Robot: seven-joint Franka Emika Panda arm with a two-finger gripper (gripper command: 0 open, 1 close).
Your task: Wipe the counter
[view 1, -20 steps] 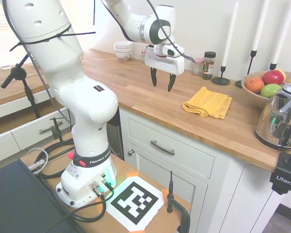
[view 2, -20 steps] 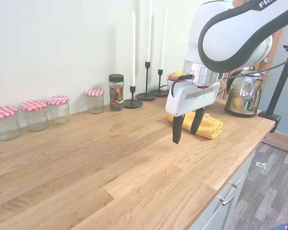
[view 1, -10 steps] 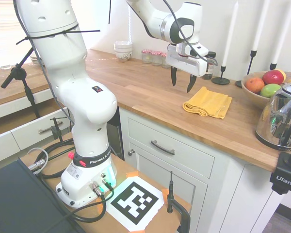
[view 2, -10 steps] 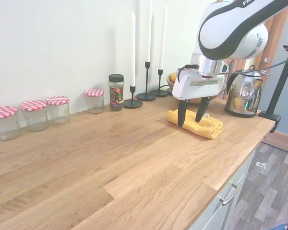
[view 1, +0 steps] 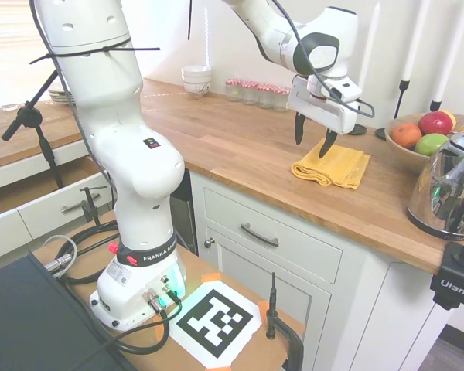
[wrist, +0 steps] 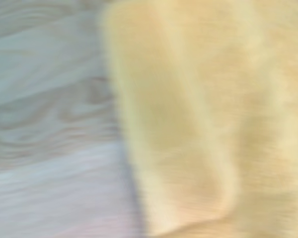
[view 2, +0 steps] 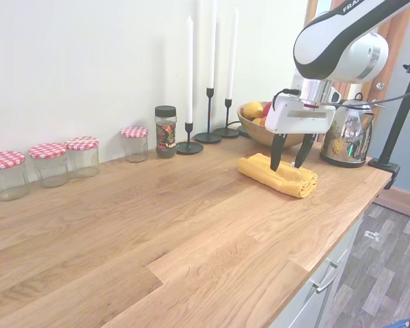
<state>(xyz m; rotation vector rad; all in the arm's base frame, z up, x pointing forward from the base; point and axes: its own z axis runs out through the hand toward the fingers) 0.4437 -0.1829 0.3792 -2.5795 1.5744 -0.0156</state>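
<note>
over the last second the gripper travels along the table to hover just above the folded yellow cloth near the table's front edge, fingers wide and empty, so wiping has not begun.

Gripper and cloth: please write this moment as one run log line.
gripper: open, above yellow cloth | cloth: folded, on counter | grasp: not yet

The white arm rises from its base at the lower left of the first exterior view, arches across the top of the frame and bends down at the wrist. The gripper points straight down, its two dark fingers spread apart, holding nothing.
</note>
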